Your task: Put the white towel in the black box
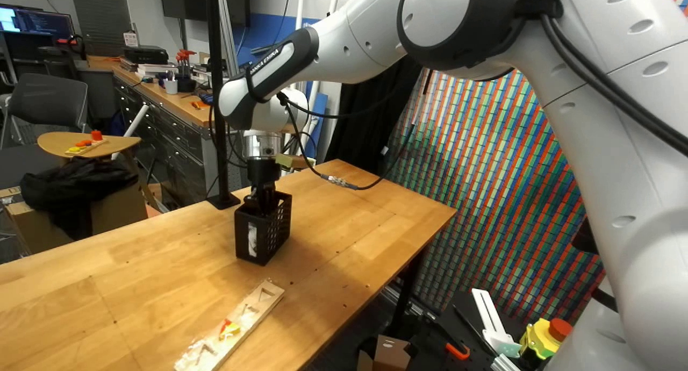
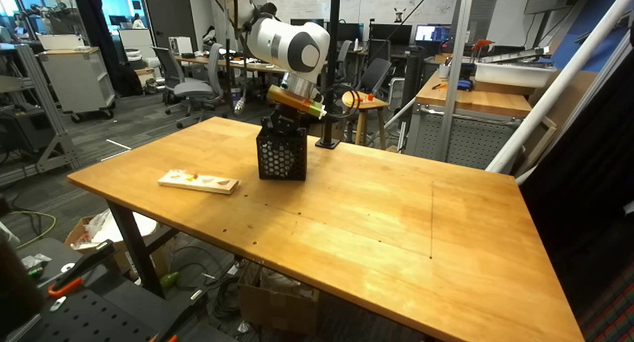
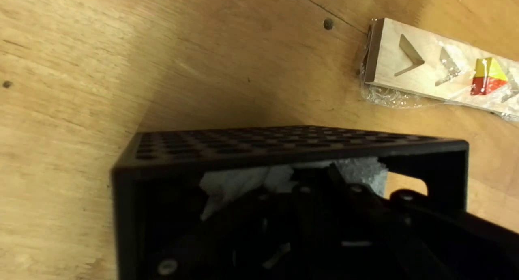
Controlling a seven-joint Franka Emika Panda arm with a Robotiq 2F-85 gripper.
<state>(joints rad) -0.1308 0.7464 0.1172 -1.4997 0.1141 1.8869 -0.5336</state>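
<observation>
The black box (image 1: 264,236), with a honeycomb side, stands upright on the wooden table and shows in both exterior views (image 2: 282,175). My gripper (image 1: 263,201) points down into its open top. In the wrist view the box's rim (image 3: 243,160) surrounds the gripper fingers (image 3: 318,176). The white towel (image 3: 243,182) is inside the box, on both sides of the fingertips. The fingers sit close together and look shut on it; deep shadow hides the exact contact. White also shows through the honeycomb holes in an exterior view.
A wooden board with cut-out slots and red and yellow pieces (image 1: 231,330), in clear wrap, lies on the table (image 1: 134,285) near the box. A black post (image 2: 329,109) rises behind the box at the table's edge. A small stool (image 2: 366,104) stands beyond.
</observation>
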